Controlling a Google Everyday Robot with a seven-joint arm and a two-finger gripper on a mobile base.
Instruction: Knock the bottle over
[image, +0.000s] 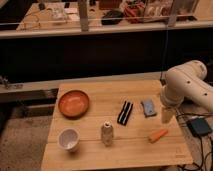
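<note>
Your bottle (106, 133) stands upright on the wooden table (100, 159), a little towards the picture's left and close to the near edge. It is cream-beige, with a rounded body and a narrow neck. The white cup (69, 139) stands near it on the picture's left, with a gap between them, and behind the cup sits the orange bowl (74, 103).

The white arm (189, 86) comes in from the picture's right, and its gripper (166, 114) points down over the table's right edge, well apart from the bottle. You cannot tell from this view whether the gripper is open or closed.

Just beside the gripper lies a small blue-grey object (148, 107), and in front of it an orange piece (158, 135) lies flat on the boards. Two black strips (125, 112) lie side by side between the gripper and the bottle. Off the table at the right, a black box (200, 126) sits among cables.
</note>
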